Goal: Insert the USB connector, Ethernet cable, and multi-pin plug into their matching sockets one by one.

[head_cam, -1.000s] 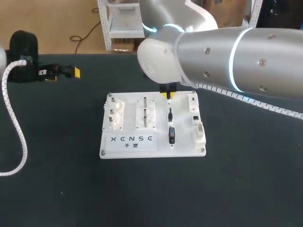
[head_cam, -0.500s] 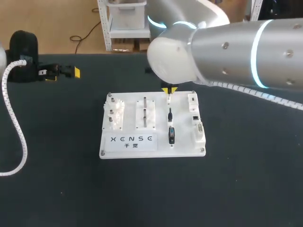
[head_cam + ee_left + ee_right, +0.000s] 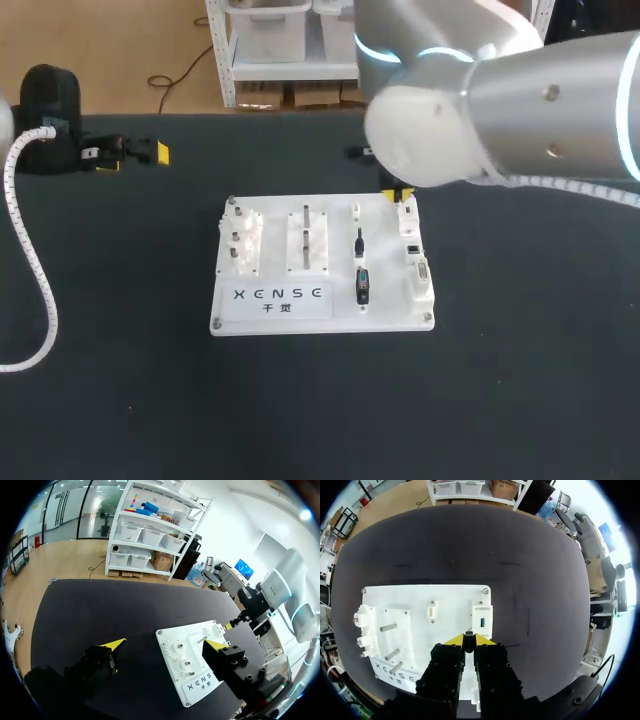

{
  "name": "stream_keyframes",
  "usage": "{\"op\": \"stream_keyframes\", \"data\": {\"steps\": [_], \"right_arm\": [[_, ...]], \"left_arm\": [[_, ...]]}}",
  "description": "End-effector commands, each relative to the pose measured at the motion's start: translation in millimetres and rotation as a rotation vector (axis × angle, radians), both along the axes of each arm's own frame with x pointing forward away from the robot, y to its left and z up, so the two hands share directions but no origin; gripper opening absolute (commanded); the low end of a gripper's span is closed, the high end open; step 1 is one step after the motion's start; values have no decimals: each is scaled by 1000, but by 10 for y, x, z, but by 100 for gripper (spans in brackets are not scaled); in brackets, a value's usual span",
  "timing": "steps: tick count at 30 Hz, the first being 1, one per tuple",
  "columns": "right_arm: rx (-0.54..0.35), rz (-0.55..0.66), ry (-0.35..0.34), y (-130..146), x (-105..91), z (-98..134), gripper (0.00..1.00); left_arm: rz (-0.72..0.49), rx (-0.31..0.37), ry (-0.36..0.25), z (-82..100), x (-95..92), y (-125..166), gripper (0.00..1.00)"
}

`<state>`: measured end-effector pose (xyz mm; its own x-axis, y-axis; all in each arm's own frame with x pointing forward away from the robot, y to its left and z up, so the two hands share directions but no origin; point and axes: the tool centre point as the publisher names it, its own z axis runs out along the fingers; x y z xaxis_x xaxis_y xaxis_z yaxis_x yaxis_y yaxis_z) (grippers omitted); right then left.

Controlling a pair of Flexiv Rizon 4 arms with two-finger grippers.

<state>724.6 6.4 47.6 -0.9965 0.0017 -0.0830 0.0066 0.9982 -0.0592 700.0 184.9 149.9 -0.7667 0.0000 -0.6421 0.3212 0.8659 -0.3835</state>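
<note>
Right gripper [image 3: 468, 639], jaws pinching a small black plug [image 3: 468, 634], hangs by the white blue-mouthed socket block [image 3: 408, 212] upper centre-right to line up; left gripper [image 3: 132, 155] parked upper-left, jaws spread.

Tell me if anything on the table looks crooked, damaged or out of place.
Nothing stands out. The white board lies flat and square on the table, two black connectors sit in line on it, and the right gripper holds a small dark plug over the board's socket side.
</note>
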Motion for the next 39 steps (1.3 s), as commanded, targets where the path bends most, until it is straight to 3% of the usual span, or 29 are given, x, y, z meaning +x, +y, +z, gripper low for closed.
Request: {"op": "stream_keyframes", "data": {"steps": [1, 20, 39], "right_arm": [[3, 0, -150, -105, -47, -25, 0], [-22, -27, -115, -186, 60, -221, 0], [-24, -22, -114, -164, 99, -244, 0]], "left_arm": [[0, 0, 0, 0, 0, 0, 100], [0, 0, 0, 0, 0, 0, 100], [0, 0, 0, 0, 0, 0, 100]]}}
